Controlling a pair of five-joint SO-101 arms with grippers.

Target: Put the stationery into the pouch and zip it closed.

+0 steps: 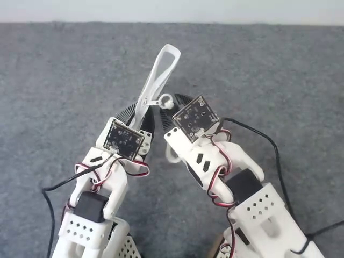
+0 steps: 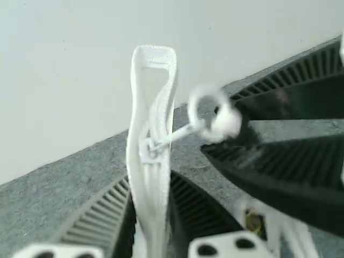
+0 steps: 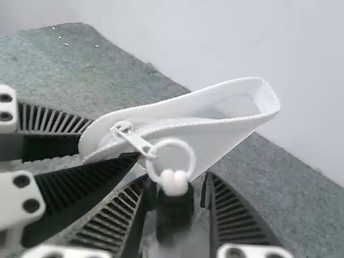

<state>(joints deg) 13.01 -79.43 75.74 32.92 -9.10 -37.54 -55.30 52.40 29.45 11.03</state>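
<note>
Pouch [image 1: 157, 75] upright in left gripper [image 1: 143, 116]

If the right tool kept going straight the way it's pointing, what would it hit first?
Most likely the white pouch: it stands just beyond the zipper pull between the right tool's open fingers, held up by the left tool.

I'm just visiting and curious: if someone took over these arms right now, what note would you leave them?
Left gripper: shut on one end of the pouch.
Right gripper: part open, with the zip pull ring between its fingers.
Done: pouch gripped, pull reached; what is inside the pouch cannot be seen.
To do: the pouch's far end looks gaping, so probably draw the zip closed.
</note>
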